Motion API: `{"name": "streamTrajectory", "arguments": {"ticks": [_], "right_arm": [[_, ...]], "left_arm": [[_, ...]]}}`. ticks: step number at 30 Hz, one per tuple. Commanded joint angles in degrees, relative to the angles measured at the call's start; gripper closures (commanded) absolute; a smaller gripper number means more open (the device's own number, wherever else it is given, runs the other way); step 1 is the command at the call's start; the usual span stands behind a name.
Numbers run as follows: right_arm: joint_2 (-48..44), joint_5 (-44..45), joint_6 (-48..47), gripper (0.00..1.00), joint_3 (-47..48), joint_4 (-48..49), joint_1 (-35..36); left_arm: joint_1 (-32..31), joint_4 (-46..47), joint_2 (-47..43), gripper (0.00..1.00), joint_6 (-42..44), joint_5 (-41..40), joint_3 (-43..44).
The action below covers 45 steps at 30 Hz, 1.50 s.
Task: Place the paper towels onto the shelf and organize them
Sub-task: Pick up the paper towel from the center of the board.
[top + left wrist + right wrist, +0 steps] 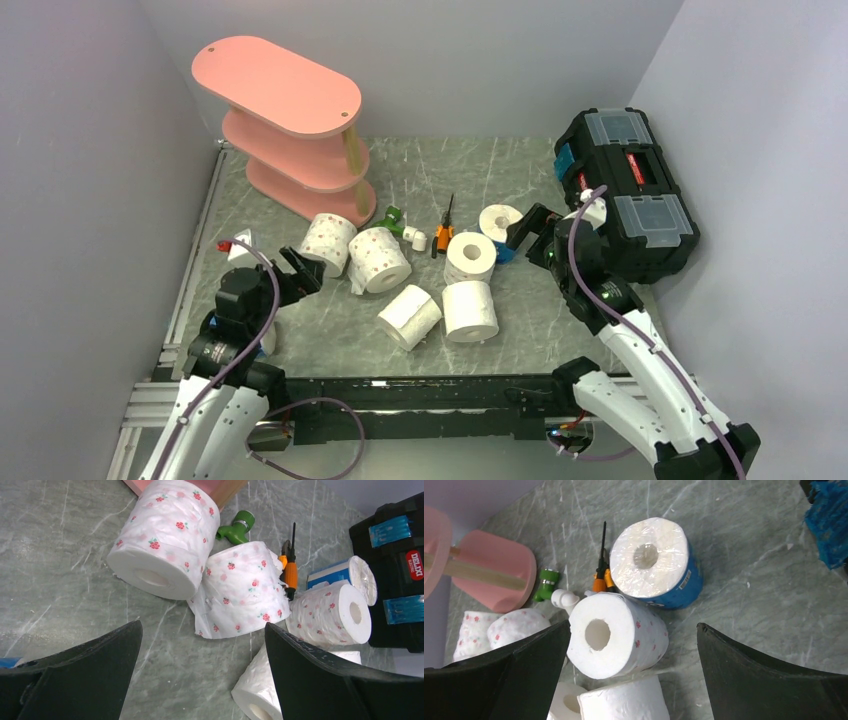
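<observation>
The pink three-tier shelf stands at the back left with bare boards; its base shows in the right wrist view. Several paper towels lie loose mid-table. Two pink-dotted rolls lie on their sides near the shelf's foot. Two plain rolls sit nearer the front. A dotted roll lies beside a blue-wrapped roll. My left gripper is open above bare table, just short of the dotted rolls. My right gripper hangs open beside the blue-wrapped roll, holding nothing.
A black toolbox fills the back right, close behind the right arm. An orange-handled screwdriver and a small green-and-white tool lie among the rolls. Grey walls close in on the left, back and right.
</observation>
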Motion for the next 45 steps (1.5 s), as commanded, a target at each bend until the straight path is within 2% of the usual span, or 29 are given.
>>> {"name": "streamTrajectory", "arguments": {"ticks": [1, 5, 11, 21, 26, 34, 39, 45], "right_arm": [[0.6, 4.6, -0.6, 0.01, 2.5, -2.0, 0.1], [3.9, 5.2, -0.2, 0.02, 3.7, -2.4, 0.0], [10.5, 6.7, 0.1, 0.03, 6.0, -2.8, -1.3], [16.7, -1.5, 1.4, 0.06, 4.1, 1.6, -8.2], [20.2, 0.7, 1.0, 0.09, 3.8, 3.8, -8.6], [24.8, -2.4, -0.2, 0.11, 5.0, 7.0, -9.7], [28.4, -6.0, -1.4, 0.14, 5.5, 8.5, -12.7], [28.6, -9.4, -2.0, 0.17, 4.2, 11.8, -13.2]], "left_arm": [[-0.2, 0.4, 2.6, 0.01, 1.8, 1.8, 3.6], [-0.2, -0.1, 6.5, 0.01, 4.8, 7.4, 5.6], [-0.1, 3.0, 4.0, 0.01, 4.5, 11.6, 3.6], [-0.2, 1.5, 1.3, 0.01, 4.3, 11.2, 2.2], [-0.2, 2.4, 1.0, 0.01, 3.6, 12.3, 1.0], [-0.2, 1.0, 0.0, 0.01, 3.2, 12.0, 0.7], [-0.1, 0.9, -0.6, 0.01, 2.7, 11.9, 0.0], [-0.2, 0.5, 0.3, 0.01, 3.1, 12.2, 0.3]]}}
